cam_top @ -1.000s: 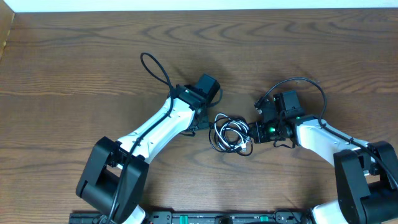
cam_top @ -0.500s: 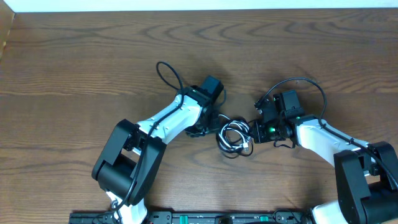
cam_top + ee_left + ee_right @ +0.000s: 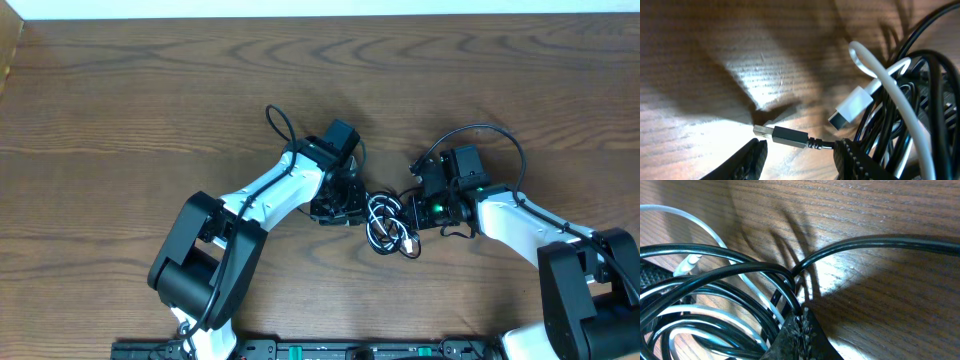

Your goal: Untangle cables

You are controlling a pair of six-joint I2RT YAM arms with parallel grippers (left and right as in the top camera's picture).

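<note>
**K:** Since a second ago the left arm has swung in toward centre. The left claw now sits at the left side of the cables. The bundle has shifted right and bunched tighter. The right arm hasn't budged.

**M:** Count?

**K:** One white cord. At least two black ones; the tangle hides the exact number. Two plug ends show: a black plug and a white plug.

**M:** Claw states?

**K:** Left claw is spread. The black plug lies on the bench between its fingertips, with neither one pressing on it. The right claw is at the bundle's right side. Its wrist view shows both fingers closed together, with black strands meeting at them. Can't tell if it's pinching.

**M:** Room to move?

**K:** The bundle is mid-bench, well clear of every edge. There's open wood on the far side and out to the left. The near side is tighter because of the arm bases.

**M:** View differences?

**K:** Overhead shows just a knot between the two claws. Left wrist resolves both plugs. Right wrist shows the white cord running under black loops.
</note>
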